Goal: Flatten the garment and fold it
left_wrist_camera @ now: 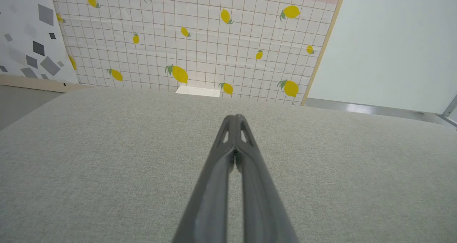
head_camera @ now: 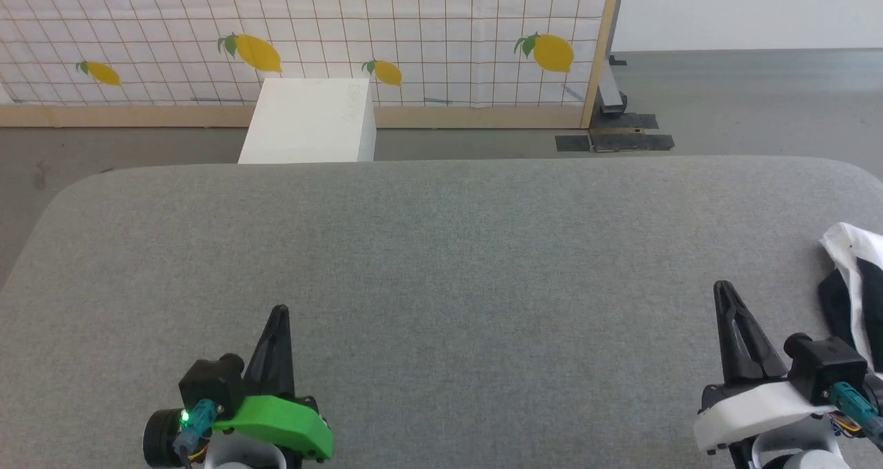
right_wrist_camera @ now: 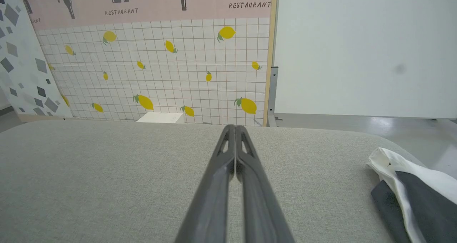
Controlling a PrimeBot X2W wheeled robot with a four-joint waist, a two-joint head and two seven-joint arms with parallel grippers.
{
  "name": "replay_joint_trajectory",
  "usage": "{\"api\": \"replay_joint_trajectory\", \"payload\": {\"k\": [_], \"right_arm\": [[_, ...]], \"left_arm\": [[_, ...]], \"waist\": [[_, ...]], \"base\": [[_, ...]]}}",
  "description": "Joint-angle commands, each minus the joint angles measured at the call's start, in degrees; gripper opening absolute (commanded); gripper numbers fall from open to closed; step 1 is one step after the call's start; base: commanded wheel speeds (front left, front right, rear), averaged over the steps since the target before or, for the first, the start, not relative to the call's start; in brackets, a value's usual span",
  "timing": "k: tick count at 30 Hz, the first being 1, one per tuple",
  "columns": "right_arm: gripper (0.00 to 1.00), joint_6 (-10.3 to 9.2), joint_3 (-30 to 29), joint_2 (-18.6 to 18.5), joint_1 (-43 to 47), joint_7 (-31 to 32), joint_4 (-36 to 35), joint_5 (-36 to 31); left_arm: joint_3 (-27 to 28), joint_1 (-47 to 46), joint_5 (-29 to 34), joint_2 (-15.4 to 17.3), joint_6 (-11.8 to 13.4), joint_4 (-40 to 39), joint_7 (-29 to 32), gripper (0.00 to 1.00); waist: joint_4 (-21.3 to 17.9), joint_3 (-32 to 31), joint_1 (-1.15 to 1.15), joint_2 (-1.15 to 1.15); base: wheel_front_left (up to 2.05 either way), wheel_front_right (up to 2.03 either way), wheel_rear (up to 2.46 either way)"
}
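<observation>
The garment (head_camera: pixel 855 286) lies bunched at the right edge of the grey padded table (head_camera: pixel 441 248), white cloth with black parts, partly cut off by the frame. In the right wrist view the garment (right_wrist_camera: pixel 410 186) sits at the lower right. My right gripper (head_camera: pixel 723 287) is shut and empty, just left of the garment and apart from it; its fingertips (right_wrist_camera: pixel 234 128) press together. My left gripper (head_camera: pixel 279 310) is at the lower left, shut on nothing, its tips (left_wrist_camera: pixel 234 118) closed over bare table.
A white box (head_camera: pixel 310 121) stands on the floor beyond the table's far edge. Behind it runs a lemon-print grid screen (head_camera: pixel 310 34) with a wooden frame. Grey floor lies to the right of the screen.
</observation>
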Motion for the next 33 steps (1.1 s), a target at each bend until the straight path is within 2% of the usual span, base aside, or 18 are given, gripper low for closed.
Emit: {"api": "replay_joint_trajectory", "payload": {"k": [1, 33], "right_arm": [[0.00, -0.01, 0.1, 0.0, -0.1, 0.3, -0.2, -0.2], [0.00, -0.03, 1.3, 0.0, -0.4, 2.9, -1.4, -1.2]], "left_arm": [[0.2, 0.1, 0.5, 0.0, 0.0, -0.4, 0.2, 0.00], [1.3, 0.4, 3.7, -0.1, 0.3, -3.3, 4.0, 0.00]], "waist": [[0.0, 0.0, 0.00, 0.00], [-0.1, 0.4, 0.00, 0.00]], "base": [[0.00, 0.00, 0.00], [0.00, 0.00, 0.00]]}}
